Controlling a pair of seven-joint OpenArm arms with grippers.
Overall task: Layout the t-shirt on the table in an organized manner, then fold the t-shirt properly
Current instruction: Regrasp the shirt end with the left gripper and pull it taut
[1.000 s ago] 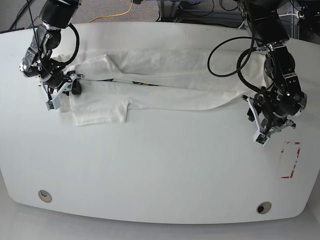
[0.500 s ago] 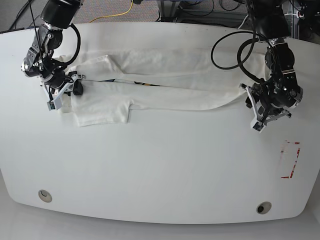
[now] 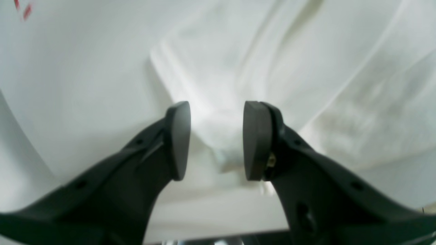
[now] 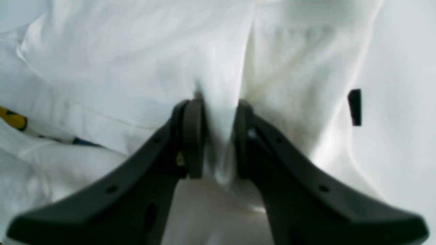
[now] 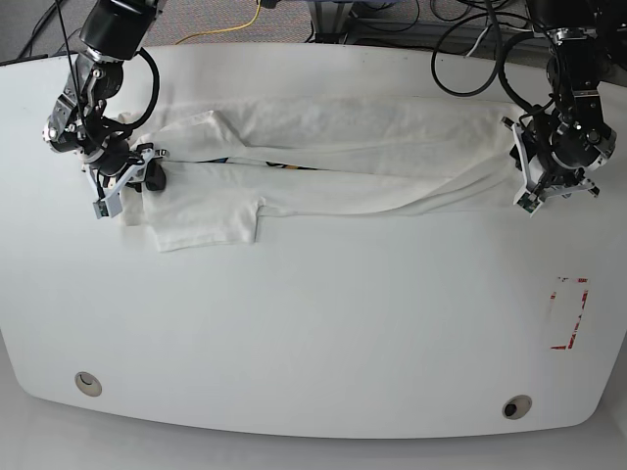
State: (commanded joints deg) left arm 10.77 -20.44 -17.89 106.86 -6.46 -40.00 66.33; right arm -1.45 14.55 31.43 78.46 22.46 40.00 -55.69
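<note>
White and smooth, the table (image 5: 313,333) has curved edges, two round holes near its front edge and a red-outlined rectangle mark (image 5: 569,313) toward one side. Across its far half lies the t-shirt (image 5: 323,162), soft white cotton folded lengthwise into a long wrinkled band, with one short sleeve lying flat toward the front and a thin strip of blue and yellow print peeking out along the fold.

At the band's sleeve end, the right hand (image 5: 125,179) reaches down from a bent black arm, cables looping behind it. In its wrist view the dark curved fingers (image 4: 192,136) are drawn close together with a ridge of white cloth pinched between them.

At the opposite end the left hand (image 5: 549,186) hangs over the edge of the cloth. From its wrist camera, the fingers (image 3: 178,139) stand clearly apart, matte grey pads facing each other; a rumpled corner of fabric sits in the gap, touched by neither pad.
</note>
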